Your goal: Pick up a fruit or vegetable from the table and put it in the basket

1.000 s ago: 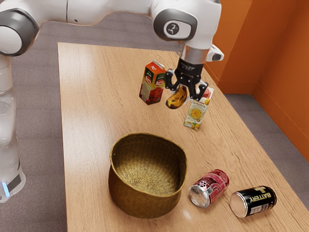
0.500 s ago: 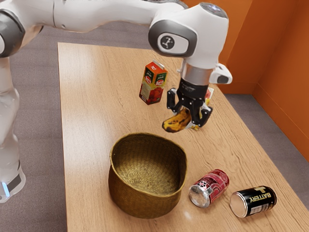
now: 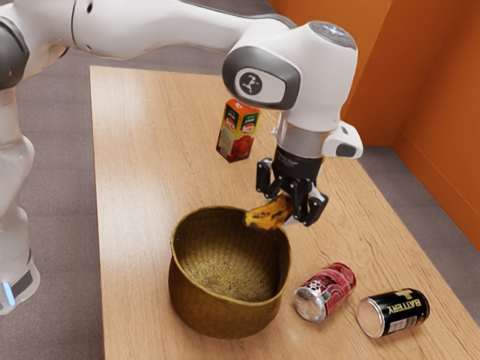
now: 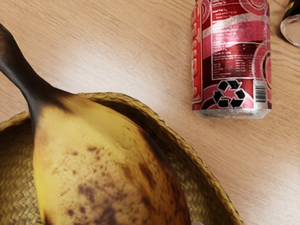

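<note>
In the exterior view my gripper [image 3: 291, 210] is over the rim of the woven basket on the side away from the arm's base, shut on a spotted yellow banana [image 3: 264, 215]. One end of the banana reaches over the opening of the basket [image 3: 225, 319]. The wrist view has the banana [image 4: 98, 164] large and close, its dark stem outward, with the basket's rim [image 4: 187, 150] beneath and behind it. My fingers partly cover the banana's other end in the exterior view.
A red can [image 3: 325, 292] lies beside the basket, and a black battery-labelled can [image 3: 394, 313] lies farther to the exterior view's right. A red juice carton [image 3: 238, 131] stands toward the back of the table [image 3: 142, 150]. The second carton is mostly hidden behind my gripper.
My gripper has come down and forward from the cartons to the basket's rim, carrying the banana. The banana has swung nearer to level. Basket and cans have stayed put.
</note>
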Motion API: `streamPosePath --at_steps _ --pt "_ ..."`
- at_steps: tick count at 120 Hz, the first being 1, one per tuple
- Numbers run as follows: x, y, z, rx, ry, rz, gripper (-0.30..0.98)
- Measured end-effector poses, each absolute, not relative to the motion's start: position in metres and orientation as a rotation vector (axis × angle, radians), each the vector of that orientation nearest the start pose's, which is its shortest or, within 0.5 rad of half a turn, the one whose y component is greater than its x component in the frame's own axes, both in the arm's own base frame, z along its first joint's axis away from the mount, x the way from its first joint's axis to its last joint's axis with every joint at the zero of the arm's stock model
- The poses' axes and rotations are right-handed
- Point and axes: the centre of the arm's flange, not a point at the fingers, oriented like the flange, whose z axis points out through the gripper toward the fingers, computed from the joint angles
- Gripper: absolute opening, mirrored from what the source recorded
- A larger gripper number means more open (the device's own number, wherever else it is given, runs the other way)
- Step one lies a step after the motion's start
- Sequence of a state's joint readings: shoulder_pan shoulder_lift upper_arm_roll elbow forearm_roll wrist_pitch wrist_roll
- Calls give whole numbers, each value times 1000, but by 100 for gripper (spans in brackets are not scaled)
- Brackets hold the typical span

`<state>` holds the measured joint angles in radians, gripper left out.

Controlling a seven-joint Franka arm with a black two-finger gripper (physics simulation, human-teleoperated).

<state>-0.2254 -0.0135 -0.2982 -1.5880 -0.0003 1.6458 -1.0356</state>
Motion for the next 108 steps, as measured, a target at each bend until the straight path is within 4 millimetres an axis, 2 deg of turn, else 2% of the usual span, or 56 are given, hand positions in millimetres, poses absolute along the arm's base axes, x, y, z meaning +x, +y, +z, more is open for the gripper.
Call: streamPosePath --at_steps 34,58,78,88,108 --pt "497 -274 609 -3063 -838 -42 13" --pt "512 -255 592 -3040 -904 -22 14" --pt "525 -240 586 -3028 -960 -20 14" --pt "524 -245 585 -3037 -948 -24 14" --pt "510 -275 585 -3068 -871 -33 14"
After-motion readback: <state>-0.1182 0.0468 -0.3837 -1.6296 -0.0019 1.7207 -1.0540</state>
